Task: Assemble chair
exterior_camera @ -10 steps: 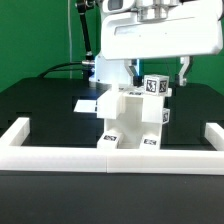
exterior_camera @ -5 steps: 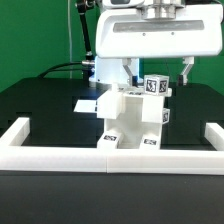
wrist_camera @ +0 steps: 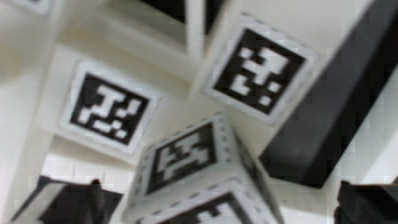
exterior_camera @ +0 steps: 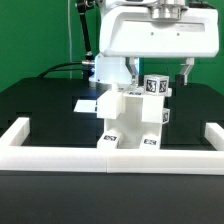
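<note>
The partly built chair (exterior_camera: 130, 122), made of chunky white pieces with marker tags, stands at the middle of the black table, just behind the front wall. A tagged white leg (exterior_camera: 155, 86) sticks up at its top on the exterior view's right. My gripper (exterior_camera: 158, 72) hangs right above that leg, open, with one finger on each side and a gap to both. The wrist view looks down at close range on the leg's tagged end (wrist_camera: 199, 168), which sits between the dark fingertips (wrist_camera: 68, 200) of the open gripper (wrist_camera: 222, 203) without touching them.
A long low white barrier wall (exterior_camera: 60, 156) runs along the table's front, with side walls running back at both ends. The marker board (exterior_camera: 84, 104) lies flat behind the chair on the exterior view's left. Dark cables and the arm's base stand at the back.
The gripper has kept its height above the chair and stays open. The chair pieces have not moved.
</note>
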Available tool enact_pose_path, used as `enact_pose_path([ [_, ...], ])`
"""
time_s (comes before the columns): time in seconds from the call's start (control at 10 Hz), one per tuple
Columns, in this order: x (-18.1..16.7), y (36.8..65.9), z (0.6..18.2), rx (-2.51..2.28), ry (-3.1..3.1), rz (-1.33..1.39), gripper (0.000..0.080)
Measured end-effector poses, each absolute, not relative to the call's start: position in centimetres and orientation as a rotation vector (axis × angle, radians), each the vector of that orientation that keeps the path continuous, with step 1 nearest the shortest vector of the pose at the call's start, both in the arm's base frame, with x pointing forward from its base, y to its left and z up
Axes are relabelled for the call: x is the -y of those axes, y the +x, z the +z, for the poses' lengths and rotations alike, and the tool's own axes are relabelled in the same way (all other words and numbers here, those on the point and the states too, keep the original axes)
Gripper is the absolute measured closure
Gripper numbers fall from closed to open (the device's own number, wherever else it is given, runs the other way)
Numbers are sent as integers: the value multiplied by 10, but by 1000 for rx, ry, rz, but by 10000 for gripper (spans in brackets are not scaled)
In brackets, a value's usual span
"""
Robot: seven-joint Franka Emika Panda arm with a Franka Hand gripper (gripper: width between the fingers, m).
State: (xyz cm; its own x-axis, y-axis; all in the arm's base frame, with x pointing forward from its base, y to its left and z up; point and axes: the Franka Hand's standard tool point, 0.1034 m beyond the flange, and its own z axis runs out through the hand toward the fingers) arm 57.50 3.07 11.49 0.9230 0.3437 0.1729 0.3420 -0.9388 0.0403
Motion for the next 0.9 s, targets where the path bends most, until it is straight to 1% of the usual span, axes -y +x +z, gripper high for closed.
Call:
enact_pose_path([
  [0.1, -31, 575, 115, -570, 3066, 279, 151],
  [0.3, -31, 575, 115, -567, 3067, 278, 424],
  [0.4, -31, 575, 114, -558, 3069, 277, 424],
  [0.5, -31, 575, 114, -531, 3076, 278, 514],
  [0.7, -31, 575, 114, -475, 3088, 278, 514],
  [0.9, -31, 575, 114, -137, 3144, 280, 514],
])
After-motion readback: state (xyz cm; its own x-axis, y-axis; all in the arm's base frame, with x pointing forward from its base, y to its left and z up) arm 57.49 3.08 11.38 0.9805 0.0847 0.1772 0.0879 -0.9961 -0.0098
